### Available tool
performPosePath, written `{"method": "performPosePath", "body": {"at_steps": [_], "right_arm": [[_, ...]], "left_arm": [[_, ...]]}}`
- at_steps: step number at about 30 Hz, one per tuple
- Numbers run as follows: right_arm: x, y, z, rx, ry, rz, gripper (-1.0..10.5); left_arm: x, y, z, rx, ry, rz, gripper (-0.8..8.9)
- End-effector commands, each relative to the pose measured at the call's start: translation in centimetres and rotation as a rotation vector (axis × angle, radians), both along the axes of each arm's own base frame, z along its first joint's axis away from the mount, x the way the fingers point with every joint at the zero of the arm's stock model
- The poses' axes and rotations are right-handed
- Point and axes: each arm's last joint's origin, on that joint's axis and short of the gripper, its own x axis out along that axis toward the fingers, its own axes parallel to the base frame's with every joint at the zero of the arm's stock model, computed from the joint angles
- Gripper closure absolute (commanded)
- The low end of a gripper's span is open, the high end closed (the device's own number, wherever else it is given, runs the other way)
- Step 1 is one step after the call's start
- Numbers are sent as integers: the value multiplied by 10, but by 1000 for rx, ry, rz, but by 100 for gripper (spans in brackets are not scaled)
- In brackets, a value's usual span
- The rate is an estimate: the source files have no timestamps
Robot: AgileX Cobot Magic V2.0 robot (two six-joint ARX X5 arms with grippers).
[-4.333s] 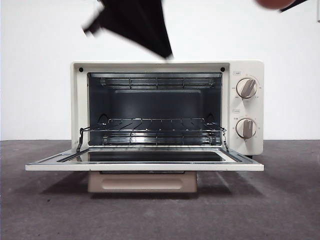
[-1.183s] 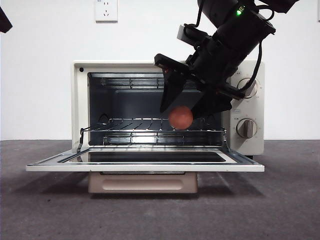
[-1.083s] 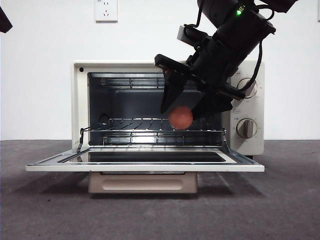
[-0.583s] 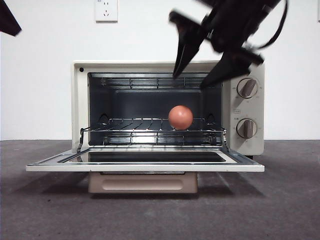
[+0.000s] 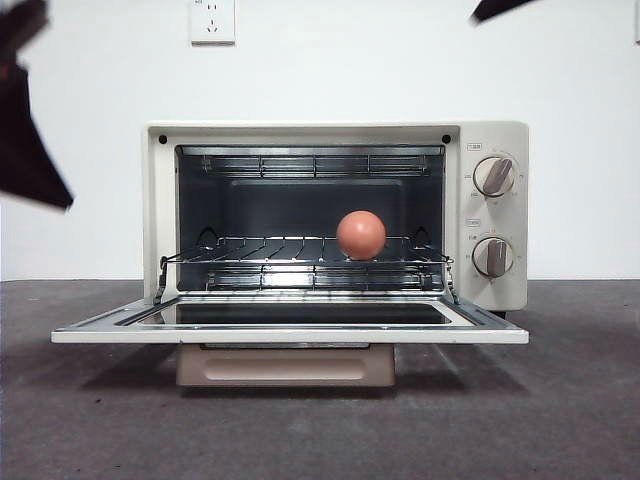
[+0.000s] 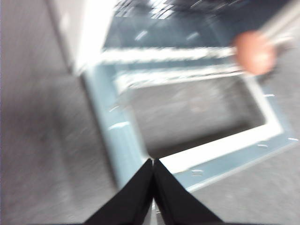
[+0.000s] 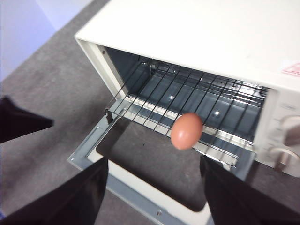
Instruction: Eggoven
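Note:
The reddish-brown egg [image 5: 361, 235] rests on the wire rack inside the cream toaster oven [image 5: 300, 135], right of the rack's middle, with nothing touching it. The oven's door [image 5: 290, 330] lies open and flat. My right gripper [image 7: 154, 161] hangs open high above and in front of the oven, its jaws wide apart and empty, with the egg [image 7: 186, 131] below it. In the front view it shows only as a black tip [image 5: 497, 8] at the top. My left gripper [image 6: 152, 163] is shut and empty, above the door's left part; the egg [image 6: 254, 52] is blurred there.
Two knobs [image 5: 493, 176] sit on the oven's right panel. The left arm [image 5: 28, 140] shows as a dark shape at the front view's left edge. A wall socket [image 5: 212, 20] is on the white wall. Grey table surface [image 5: 560, 400] surrounds the oven.
The right gripper let go of the egg on the rack, opened and rose out of the front view to the upper right. The left arm has come down at the left edge.

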Motion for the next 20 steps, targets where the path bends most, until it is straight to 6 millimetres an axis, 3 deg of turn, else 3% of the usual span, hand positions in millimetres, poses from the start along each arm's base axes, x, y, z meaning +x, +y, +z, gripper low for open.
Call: {"method": "performPosePath", "body": {"at_steps": [1,11,20], "right_arm": [[-14,-9,14,17,-51,16,633],[-55,-41,30,87,-129,11,633],[-62,-46,33,108,-151,11,633]], "left_arm": [[14,5,-6,-34,9,5,808],[59,15,-61,-78,156,19,808],[73,11,-94,-111,230,-10,808]]}}
